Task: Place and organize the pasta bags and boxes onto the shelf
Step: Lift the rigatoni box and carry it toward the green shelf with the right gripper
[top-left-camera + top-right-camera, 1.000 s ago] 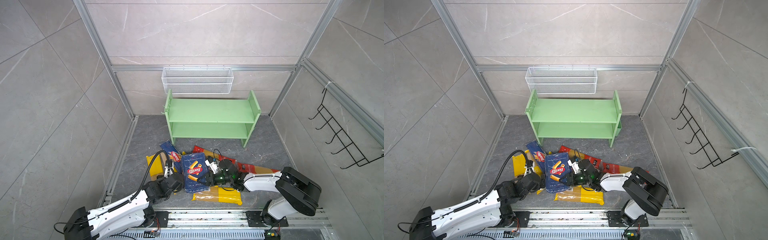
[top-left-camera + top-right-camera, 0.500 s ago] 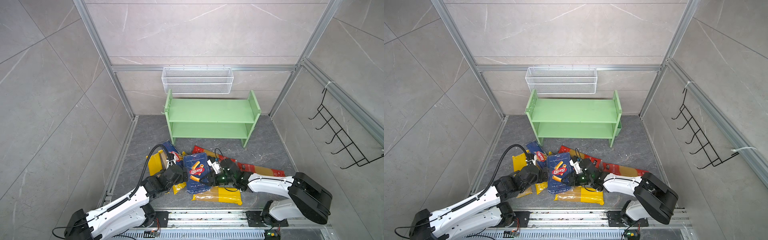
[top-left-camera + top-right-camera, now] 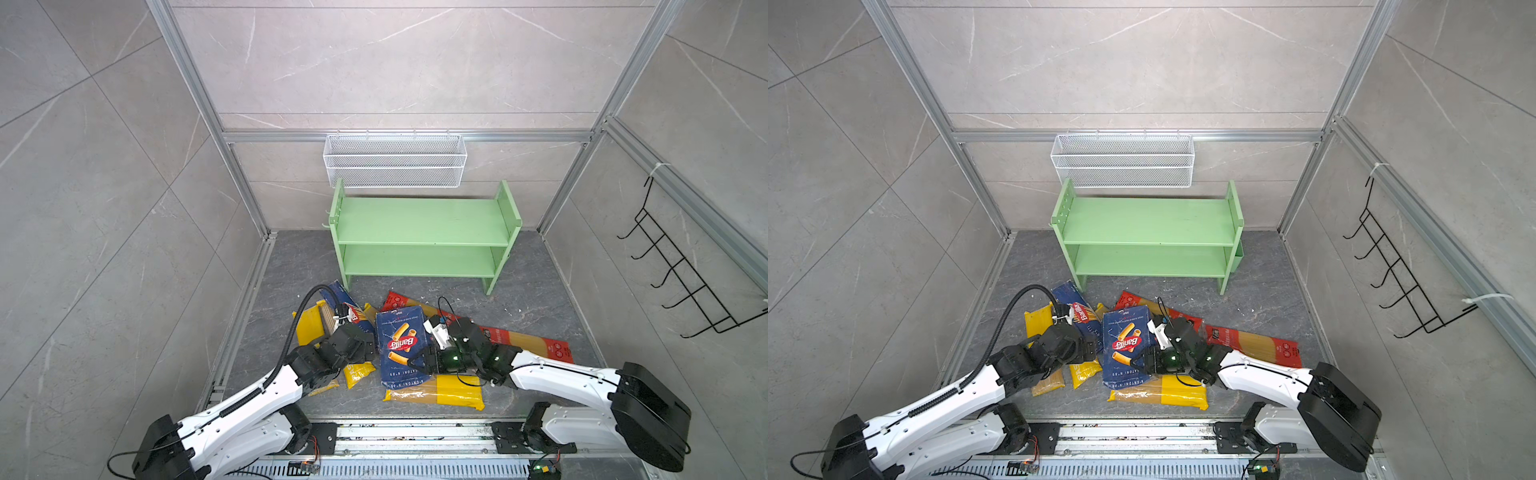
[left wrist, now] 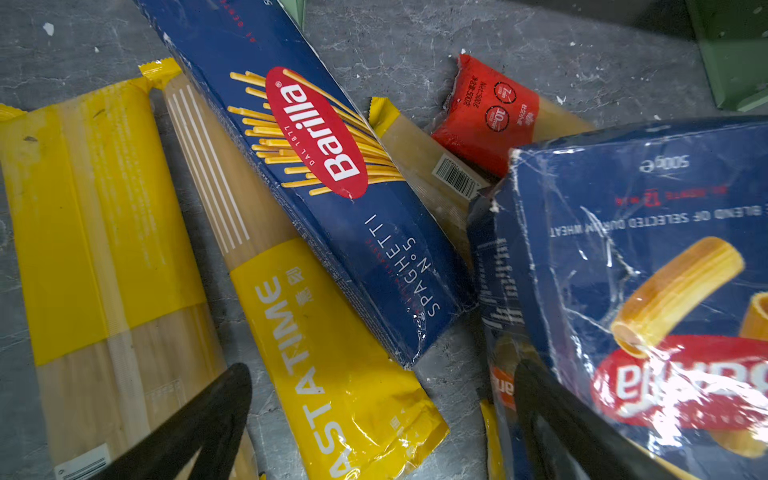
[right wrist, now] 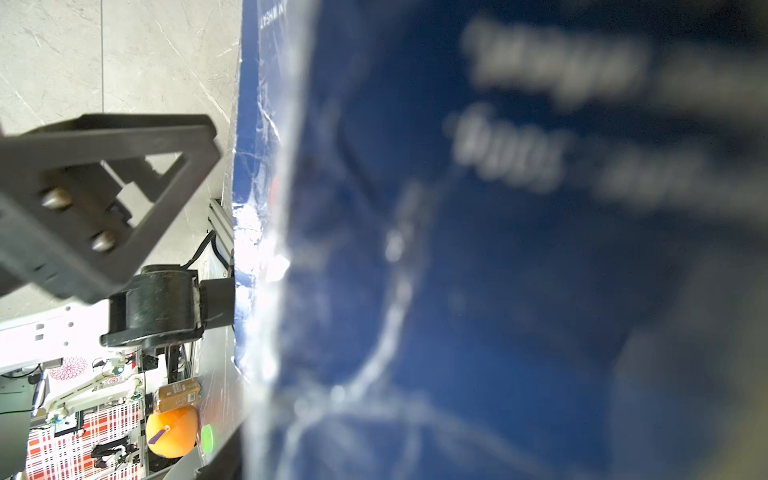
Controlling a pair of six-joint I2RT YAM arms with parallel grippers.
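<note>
Down front at 6 o'clock, a yellow bag (image 3: 436, 395) lies flat on the grey tabletop (image 3: 291, 266). Just behind it, the right pincer (image 3: 424, 362) clamps the 3 o'clock edge of the rigatoni box (image 3: 401, 347). At the box's 9 o'clock side the left pincer (image 3: 369, 348) is spread wide, gripping nothing, above yellow bags (image 4: 104, 232). Farther back: spaghetti box (image 4: 316, 174) at 11 o'clock, red-ended bags (image 3: 528, 343) at 2 o'clock. Farthest, green shelf (image 3: 424, 220) at 12 o'clock, its front left leg right beside the spaghetti box.
</note>
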